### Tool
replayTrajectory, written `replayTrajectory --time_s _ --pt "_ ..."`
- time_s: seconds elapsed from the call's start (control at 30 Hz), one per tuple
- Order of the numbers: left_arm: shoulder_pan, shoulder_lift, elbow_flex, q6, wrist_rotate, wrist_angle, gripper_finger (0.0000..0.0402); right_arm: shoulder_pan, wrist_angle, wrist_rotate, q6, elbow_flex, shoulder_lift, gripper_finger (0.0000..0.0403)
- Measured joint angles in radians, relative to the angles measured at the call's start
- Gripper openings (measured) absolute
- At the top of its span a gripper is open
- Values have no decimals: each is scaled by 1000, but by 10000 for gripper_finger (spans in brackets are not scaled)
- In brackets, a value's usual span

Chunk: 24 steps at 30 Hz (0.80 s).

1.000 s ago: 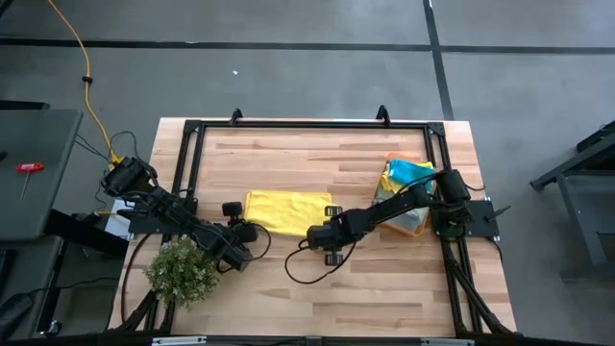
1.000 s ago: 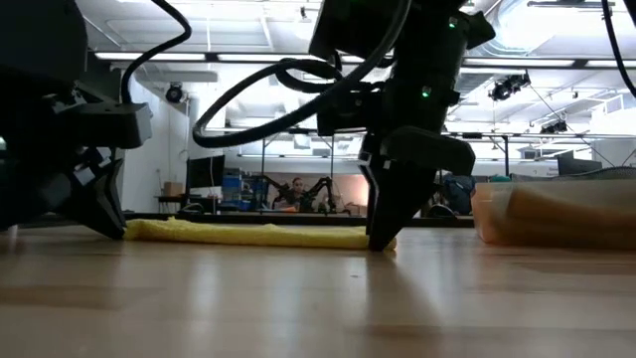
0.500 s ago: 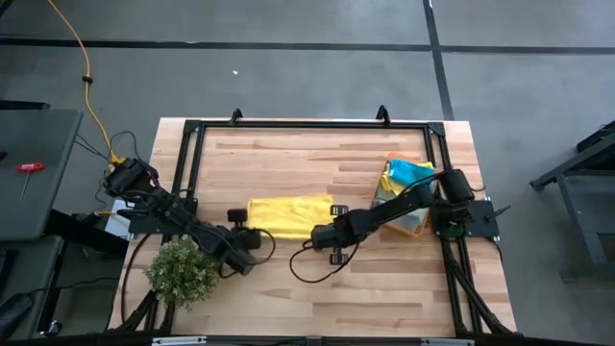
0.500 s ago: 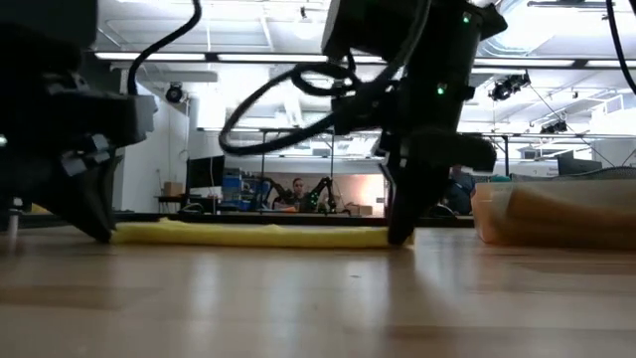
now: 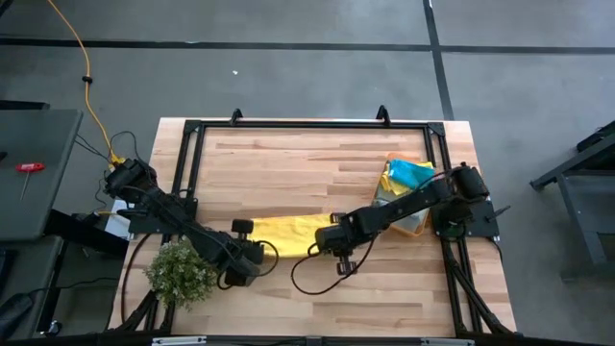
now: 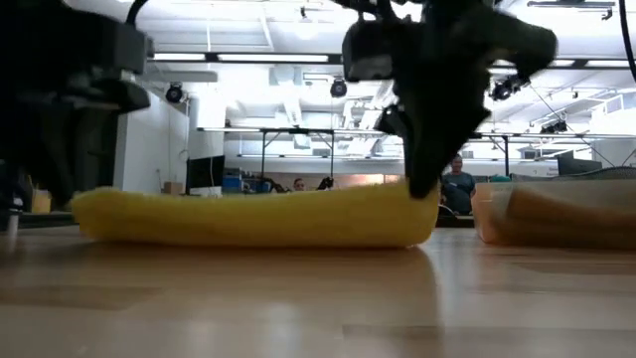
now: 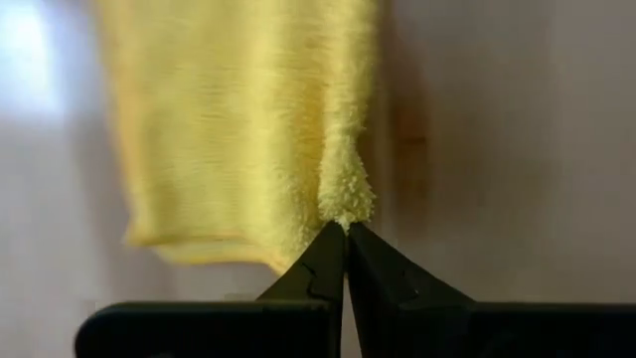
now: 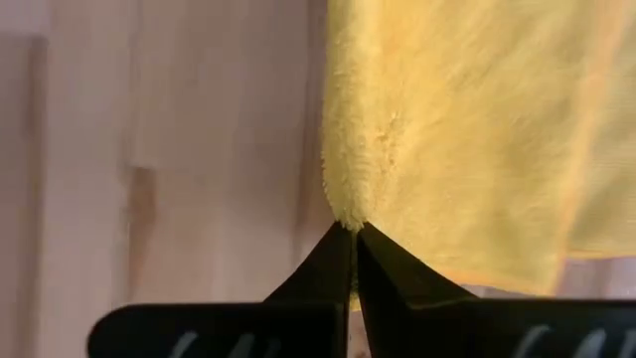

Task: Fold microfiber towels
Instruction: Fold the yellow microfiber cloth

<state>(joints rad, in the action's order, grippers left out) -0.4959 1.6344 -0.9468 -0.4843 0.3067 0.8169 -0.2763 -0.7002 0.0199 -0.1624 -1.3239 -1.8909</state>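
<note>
high: soft yellow microfiber towel (image 5: 293,232) stretched between left gripper (image 5: 258,252) and right gripper (image 5: 332,240) | low: towel hangs as a thick roll above wooden table (image 6: 318,298) | wrists: each gripper pinches a fuzzy corner.

I see open bench (image 5: 317,159) along the far edge; the plant (image 5: 182,272) blocks the near left corner, the orange bin (image 5: 405,192) the right edge.
</note>
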Motion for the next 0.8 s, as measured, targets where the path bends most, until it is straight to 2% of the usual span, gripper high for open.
replayTrajectory --time_s 0.07,0.17,0.23,0.33,0.8 --pt "4 -5 -22 0 51 45 0 11 -1 -15 -25 0 25 0" --pt "20 -16 -30 -12 128 89 0 32 0 -99 -67 -1 62 0" --pt "30 -25 -30 -60 191 139 0 50 0 -157 -95 -3 73 0" --pt "43 -28 -28 -140 272 194 0 80 -29 -173 -117 -3 70 0" --pt "90 -27 107 -290 305 151 0 133 -45 -220 -197 -3 13 0"
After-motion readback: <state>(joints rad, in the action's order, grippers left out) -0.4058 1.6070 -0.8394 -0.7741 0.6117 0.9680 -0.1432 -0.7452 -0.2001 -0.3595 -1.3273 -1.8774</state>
